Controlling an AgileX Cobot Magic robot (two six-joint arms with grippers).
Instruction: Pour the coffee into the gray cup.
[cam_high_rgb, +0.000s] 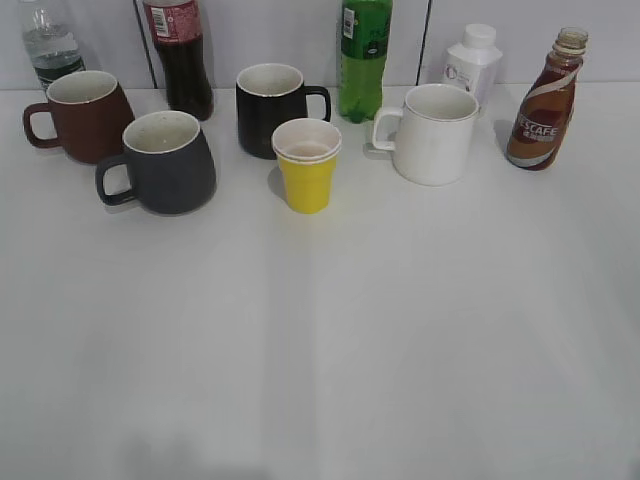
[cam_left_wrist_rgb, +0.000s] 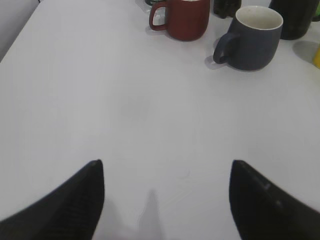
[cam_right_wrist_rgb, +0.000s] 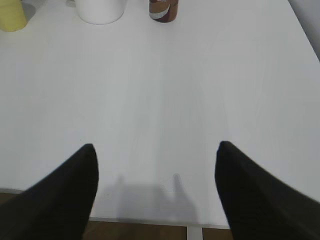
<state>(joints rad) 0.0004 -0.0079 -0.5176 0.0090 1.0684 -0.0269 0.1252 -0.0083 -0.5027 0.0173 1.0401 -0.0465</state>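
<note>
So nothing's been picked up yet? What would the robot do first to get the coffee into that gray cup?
Probably the right gripper reaches forward for the coffee bottle. Both grippers are open and empty, and the bottle stands untouched at the table's far right, already uncapped, nearest that arm. The gray cup sits far left, by the left gripper.

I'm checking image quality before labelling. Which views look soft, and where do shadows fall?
Exterior view: sharp, even light, faint shadows beside the gray cup and coffee. Left wrist view: slightly soft; dark near jaws blurred, a thin shadow on the table between them. Right wrist view: blurred jaws, paired faint shadows near the table edge.
</note>
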